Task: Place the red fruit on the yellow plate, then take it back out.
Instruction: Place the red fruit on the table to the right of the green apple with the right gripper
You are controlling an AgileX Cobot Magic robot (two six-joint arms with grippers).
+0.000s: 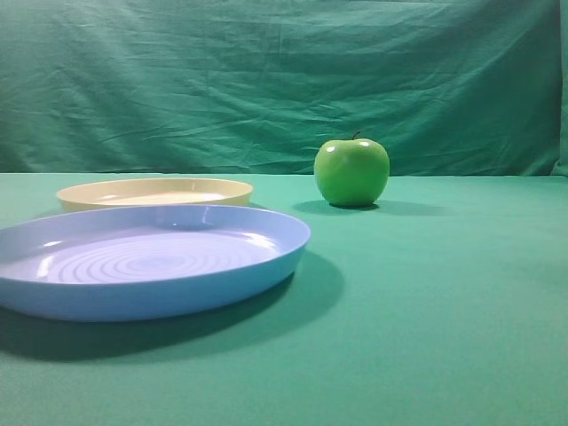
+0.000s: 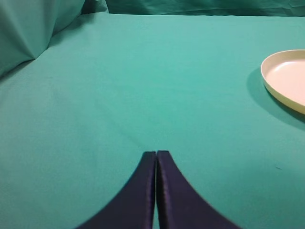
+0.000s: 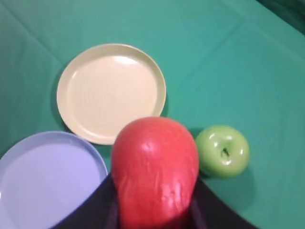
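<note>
Looking at the high view: low angle across a green tablecloth point(image 1: 444, 302), green cloth backdrop point(image 1: 266, 80) behind, no arms anywhere in sight
Front and left: big blue plate point(image 1: 151, 302) with rings in its floor, nothing on it, closest thing to the lens
Behind it: yellow plate point(image 1: 155, 193), mostly in view, rim and inside showing, only a little of its near side hidden by the blue one's rim, looks bare
Right of the plates: green apple point(image 1: 351, 171) standing upright on the cloth, stem up, well apart from both plates
Red fruit here: can't see it from this angle at all
Left wrist view: left gripper point(image 2: 156, 157) low over bare cloth, dark fingers point(image 2: 138, 195) pressed together tip to tip, nothing between them
Off to its right: edge of the yellow plate point(image 2: 286, 78) poking into frame, well apart from the tips
Top left corner: a fold of the backdrop point(image 2: 28, 28)
Right wrist view: right gripper point(image 3: 155, 214) looking straight down, clamped around the red fruit point(image 3: 155, 167), which fills the lower middle and hides the fingertips
Fruit height: up off the table, can't say how high
Below it: yellow plate point(image 3: 111, 93) up and left, empty; blue plate point(image 3: 47, 181) lower left; green apple point(image 3: 222, 151) just right
In the way: fruit covers the near rim of the yellow plate and the cloth between the plates and apple
</note>
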